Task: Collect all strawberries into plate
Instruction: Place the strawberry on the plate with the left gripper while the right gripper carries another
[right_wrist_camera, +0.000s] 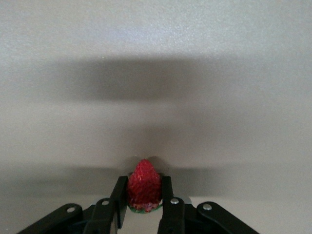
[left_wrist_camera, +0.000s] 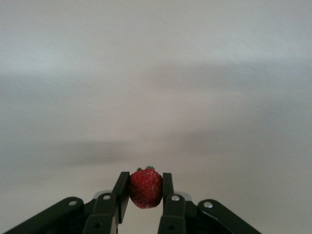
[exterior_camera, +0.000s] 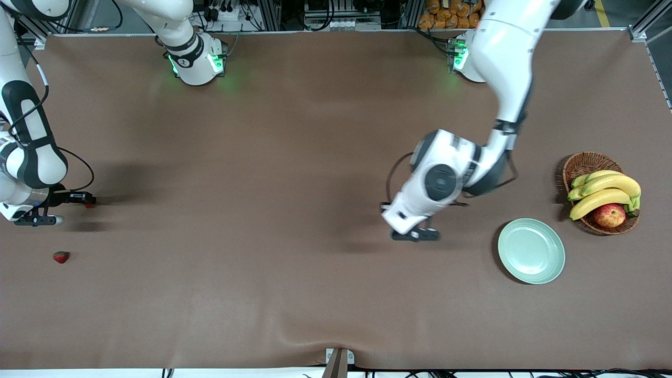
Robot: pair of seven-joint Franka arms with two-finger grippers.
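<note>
Our left gripper (left_wrist_camera: 145,195) pinches one strawberry (left_wrist_camera: 145,188) near the plate (exterior_camera: 531,251); our right gripper (right_wrist_camera: 144,197) clamps another strawberry (right_wrist_camera: 144,184) for carrying; the third strawberry (exterior_camera: 61,256) waits on the table (exterior_camera: 262,294)

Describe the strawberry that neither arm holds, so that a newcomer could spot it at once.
Start at the right arm's end of the table, away from the plate. On the bare brown surface lies a lone strawberry, nearer the front camera than the right pincer. Unlike the other two berries, no fingers pinch it.
</note>
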